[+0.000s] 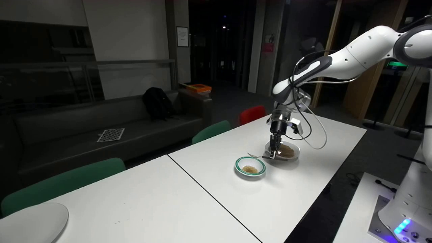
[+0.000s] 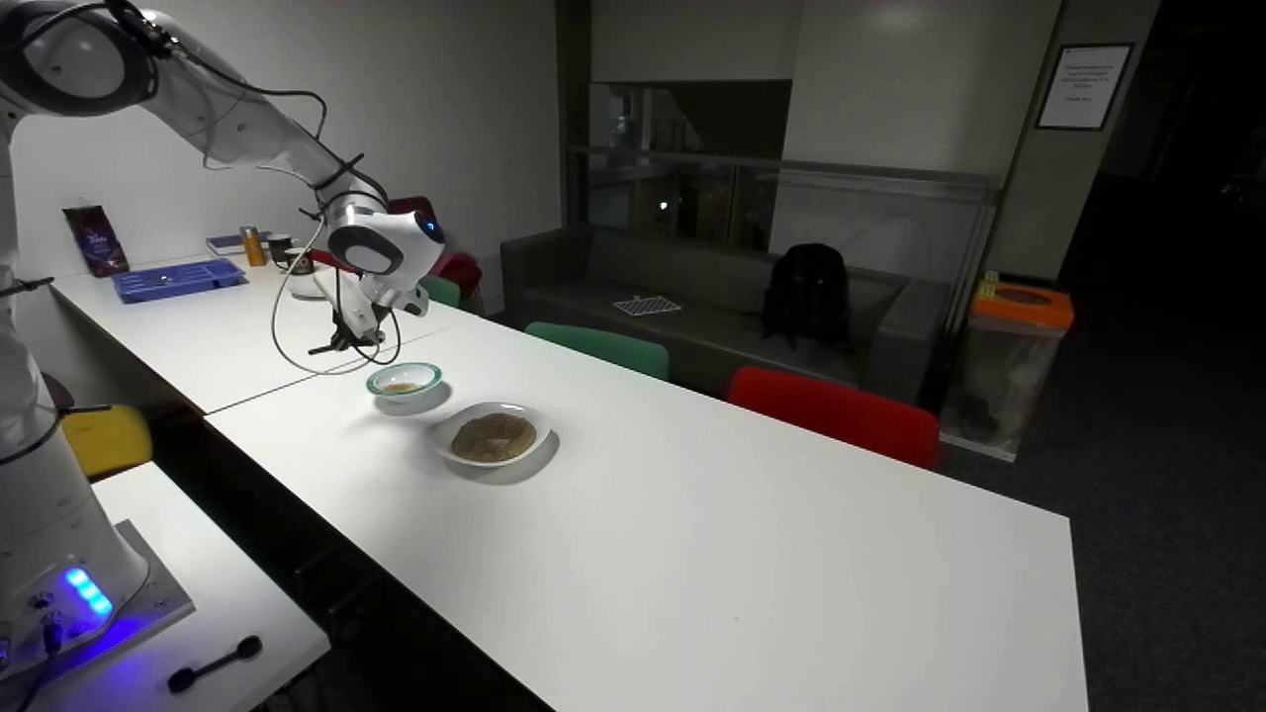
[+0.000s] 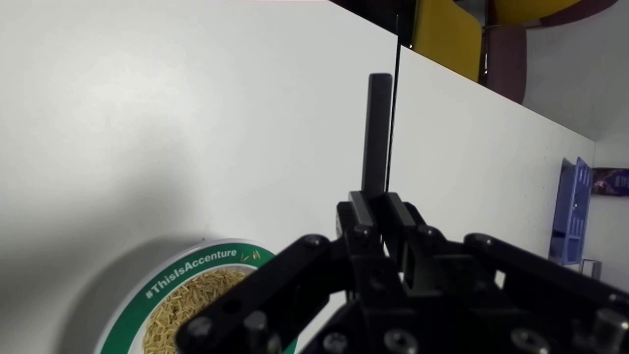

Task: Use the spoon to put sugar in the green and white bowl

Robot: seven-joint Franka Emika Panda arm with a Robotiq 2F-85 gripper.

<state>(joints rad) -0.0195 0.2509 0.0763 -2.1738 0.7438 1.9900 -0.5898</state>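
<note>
The spoon [image 3: 377,135] is hanging above the worktop [image 2: 752,554], the fingers [image 3: 362,211] pinching its dark handle [image 1: 280,159] and standing only that handle's thickness apart. In an exterior view it's running almost level, the pale head [image 1: 252,155] pointing left near the far rim of the green and white bowl [image 1: 250,163], the handle pointing right; I can't tell whether the head is reaching over. In the wrist view the handle is pointing toward the top, roughly along the worktop's seam [image 3: 394,113]. Tan grains [image 3: 194,300] are lying in the bowl. Nearby, a white dish [image 2: 540,423] is holding brown sugar [image 2: 495,438]; the fingers are partly blocking it in an exterior view. Farther off, a blue tray [image 2: 178,281] is sitting near a purple bag [image 2: 96,240].
</note>
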